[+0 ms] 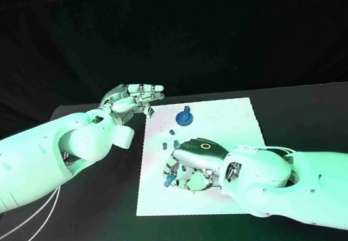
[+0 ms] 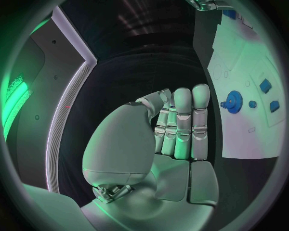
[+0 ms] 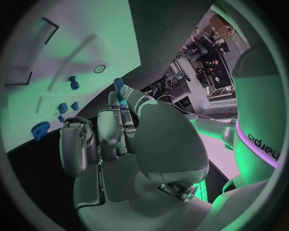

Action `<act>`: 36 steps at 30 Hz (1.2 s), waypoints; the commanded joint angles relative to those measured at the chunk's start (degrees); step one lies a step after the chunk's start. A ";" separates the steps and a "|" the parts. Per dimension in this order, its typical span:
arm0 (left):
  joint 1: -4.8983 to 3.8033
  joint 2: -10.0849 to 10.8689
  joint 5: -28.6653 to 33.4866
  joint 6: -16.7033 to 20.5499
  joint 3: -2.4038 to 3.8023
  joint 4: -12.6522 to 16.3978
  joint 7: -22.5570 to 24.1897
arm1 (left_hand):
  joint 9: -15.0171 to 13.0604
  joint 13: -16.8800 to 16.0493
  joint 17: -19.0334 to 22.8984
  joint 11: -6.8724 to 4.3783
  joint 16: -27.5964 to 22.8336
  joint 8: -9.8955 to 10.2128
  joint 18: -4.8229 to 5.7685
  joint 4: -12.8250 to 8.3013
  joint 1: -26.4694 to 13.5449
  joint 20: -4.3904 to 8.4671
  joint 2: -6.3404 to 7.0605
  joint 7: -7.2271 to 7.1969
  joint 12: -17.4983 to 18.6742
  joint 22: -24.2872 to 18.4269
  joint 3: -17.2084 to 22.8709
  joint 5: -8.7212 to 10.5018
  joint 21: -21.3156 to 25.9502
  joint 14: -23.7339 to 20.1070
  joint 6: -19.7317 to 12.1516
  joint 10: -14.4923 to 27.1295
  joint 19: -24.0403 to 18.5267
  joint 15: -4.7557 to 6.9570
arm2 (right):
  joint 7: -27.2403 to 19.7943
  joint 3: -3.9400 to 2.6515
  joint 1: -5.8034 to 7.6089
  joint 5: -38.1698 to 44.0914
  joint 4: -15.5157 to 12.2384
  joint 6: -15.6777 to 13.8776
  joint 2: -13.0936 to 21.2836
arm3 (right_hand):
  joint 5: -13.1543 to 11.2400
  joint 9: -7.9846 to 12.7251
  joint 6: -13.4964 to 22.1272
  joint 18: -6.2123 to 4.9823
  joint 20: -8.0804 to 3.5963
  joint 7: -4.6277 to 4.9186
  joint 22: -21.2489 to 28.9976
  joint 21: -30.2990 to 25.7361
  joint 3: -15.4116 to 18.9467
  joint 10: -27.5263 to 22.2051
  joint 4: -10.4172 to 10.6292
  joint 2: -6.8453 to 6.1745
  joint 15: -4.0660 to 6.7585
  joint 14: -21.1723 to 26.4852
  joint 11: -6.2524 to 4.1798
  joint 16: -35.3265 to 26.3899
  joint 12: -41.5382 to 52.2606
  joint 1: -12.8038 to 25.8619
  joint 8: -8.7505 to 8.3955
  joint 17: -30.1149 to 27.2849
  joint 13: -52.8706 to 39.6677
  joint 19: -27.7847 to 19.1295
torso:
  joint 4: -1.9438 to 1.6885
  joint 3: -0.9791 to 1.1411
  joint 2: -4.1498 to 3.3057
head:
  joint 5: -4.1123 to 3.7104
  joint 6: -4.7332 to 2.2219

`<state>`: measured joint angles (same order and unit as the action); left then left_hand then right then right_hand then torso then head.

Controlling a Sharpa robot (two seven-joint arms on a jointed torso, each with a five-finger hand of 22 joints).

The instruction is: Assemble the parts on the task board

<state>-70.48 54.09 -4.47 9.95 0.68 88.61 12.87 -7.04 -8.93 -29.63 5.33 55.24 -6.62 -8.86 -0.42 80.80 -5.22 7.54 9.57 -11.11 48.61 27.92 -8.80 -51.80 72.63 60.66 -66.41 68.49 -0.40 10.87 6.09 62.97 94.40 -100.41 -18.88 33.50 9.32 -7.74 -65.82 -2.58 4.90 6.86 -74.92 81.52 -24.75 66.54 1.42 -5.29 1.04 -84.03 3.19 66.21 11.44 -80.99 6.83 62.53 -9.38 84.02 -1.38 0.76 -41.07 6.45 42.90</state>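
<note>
Blue part [image 3: 118,86] at right hand's [image 1: 193,162] fingertips (over task board [image 1: 232,142])

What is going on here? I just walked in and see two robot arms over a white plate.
The robot is assembling small blue parts on the white task board. Its right hand is well above the board's near half and pinches a small blue peg at its fingertips. Its left hand hovers off the board's far left corner, fingers together, holding nothing. A round blue gear sits on the far part of the board, with a few small blue pieces loose nearby.
</note>
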 commanded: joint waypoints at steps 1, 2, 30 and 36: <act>-0.02 -0.12 -0.20 -1.08 0.02 0.19 0.22 | 0.06 -0.09 0.06 0.02 -0.37 0.30 -0.65 -0.26 -0.21 -0.06 -0.39 0.27 -0.30 -0.04 -0.09 -0.16 0.13 -0.38 -0.27 0.54 -0.28 -0.05 | -0.73 0.04 -0.43 1.88 1.02 0.99 -0.71 | 0.32 -0.51 -0.50 0.79 -0.49 0.03 -11.55 -0.20 -0.10 0.19 -0.34 0.50 0.43 -1.60 0.07 0.35 -0.29 -0.12 0.09 -0.05 0.06 3.09 | 0.02 0.05 0.03 | 0.15 0.06; -0.02 -0.12 -0.20 -1.08 0.02 0.18 0.21 | 0.06 -0.09 0.06 0.02 -0.37 0.30 -0.65 -0.26 -0.21 -0.06 -0.39 0.27 -0.30 -0.04 -0.09 -0.16 0.13 -0.38 -0.27 0.54 -0.28 -0.05 | -0.72 0.06 -0.53 2.04 1.36 1.22 -0.95 | 0.32 -0.51 -0.50 0.79 -0.49 0.03 -11.55 -0.20 -0.10 0.19 -0.34 0.50 0.43 -1.60 0.07 0.35 -0.29 -0.12 0.09 -0.05 0.06 3.09 | 0.02 0.05 0.03 | 0.15 0.06; -0.02 -0.31 -0.20 -1.16 0.02 -0.05 0.14 | 0.09 -0.11 0.18 0.02 -0.36 0.32 -0.66 -0.35 -0.21 -0.06 -0.45 0.28 -0.37 -0.13 -0.10 -0.15 0.24 -0.40 -0.31 0.62 -0.22 -0.05 | 3.29 0.30 -1.00 6.83 4.30 4.18 -1.93 | 0.45 -0.60 -0.57 0.97 -0.47 0.07 -11.90 0.64 -0.02 0.31 -0.33 0.50 0.38 -1.64 0.12 0.64 -0.43 0.05 0.09 0.25 0.09 3.37 | 0.10 0.09 0.07 | 0.41 0.13; -0.02 -0.42 -0.26 -1.29 0.02 -0.10 0.07 | 0.09 -0.11 0.18 0.02 -0.36 0.32 -0.66 -0.35 -0.21 -0.06 -0.45 0.28 -0.37 -0.13 -0.10 -0.15 0.24 -0.40 -0.31 0.62 -0.22 -0.05 | 4.56 0.30 -1.00 8.43 4.30 3.50 -2.19 | 0.48 -0.63 -0.61 0.97 -0.46 0.06 -11.91 0.65 -0.01 0.36 -0.32 0.54 0.38 -1.64 0.11 0.66 -0.45 0.08 0.11 0.27 0.09 3.37 | 0.02 0.10 0.04 | 0.31 0.08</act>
<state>-70.48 53.80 -4.49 9.81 0.68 88.49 12.71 -7.04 -8.98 -29.51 5.53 55.24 -6.62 -8.86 -0.42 80.80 -5.22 7.54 9.57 -11.11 48.54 27.92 -8.80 -51.81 72.60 60.66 -66.21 68.49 -0.42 13.73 6.39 62.01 100.49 -96.12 -15.65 31.39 9.54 -7.78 -65.89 -2.59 4.91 6.79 -74.90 81.88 -24.72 66.63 1.41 -5.42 1.04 -84.03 3.31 66.50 11.19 -80.91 6.73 62.73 -9.26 84.02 -1.32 0.87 -41.00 6.81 43.03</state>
